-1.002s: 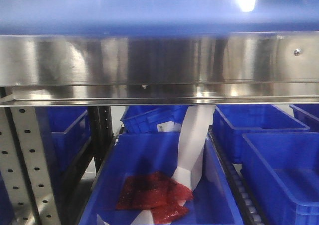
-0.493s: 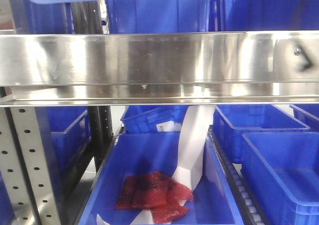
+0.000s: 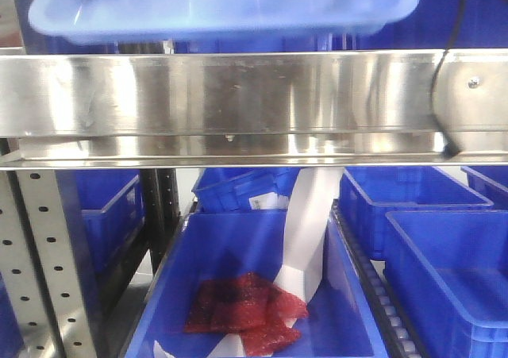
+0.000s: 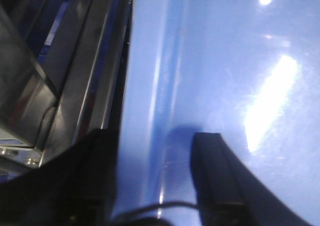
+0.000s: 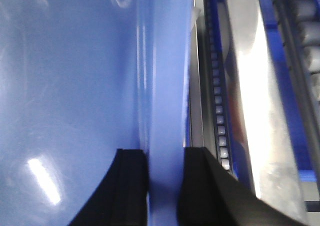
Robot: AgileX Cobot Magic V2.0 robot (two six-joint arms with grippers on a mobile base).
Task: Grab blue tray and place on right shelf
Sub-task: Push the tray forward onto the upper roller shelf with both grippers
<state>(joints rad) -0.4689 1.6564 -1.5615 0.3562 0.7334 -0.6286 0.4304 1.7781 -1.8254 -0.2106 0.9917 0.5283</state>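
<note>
Tray: the blue tray (image 3: 222,7) hung level above the right shelf (image 3: 238,96), clear of its steel beam, probably so the rim would pass over.
Left gripper (image 4: 155,178): pinched the tray's left rim, one finger either side.
Right gripper (image 5: 165,186): clamped the opposite rim likewise (two-sided hold kept it flat).
Below: storage bins (image 3: 444,255) sat untouched.

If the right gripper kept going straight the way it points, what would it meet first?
Nothing obvious: the right gripper, shut on the blue tray rim, points along that rim beside the right shelf beam. The path looks free, though depth is unclear.
</note>
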